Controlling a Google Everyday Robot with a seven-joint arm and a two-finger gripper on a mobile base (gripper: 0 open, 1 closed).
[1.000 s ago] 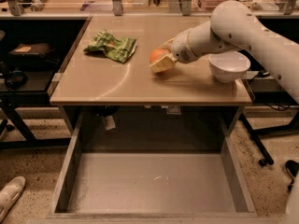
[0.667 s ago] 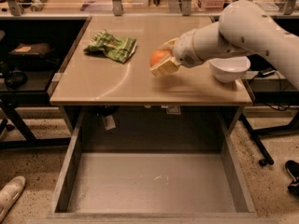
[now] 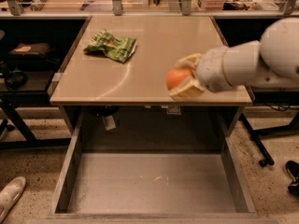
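My gripper point(image 3: 181, 77) is shut on an orange point(image 3: 177, 78), holding it above the front right part of the tabletop point(image 3: 140, 64), close to the front edge. Its pale fingers point(image 3: 189, 88) clamp the fruit from above and below. The white arm reaches in from the right. A crumpled green chip bag point(image 3: 111, 45) lies at the back left of the table, well away from the gripper. Below the table front, a wide drawer point(image 3: 152, 183) stands pulled open with nothing inside it.
Dark shelving with items stands to the left of the table. A white shoe point(image 3: 10, 195) shows at the lower left floor. Chair or stand legs sit on the floor at the right. Clutter lines the counter behind the table.
The gripper has carried the orange from the table's middle right toward the front edge, nearer the open drawer. The white bowl seen earlier at the right is now hidden behind the arm.
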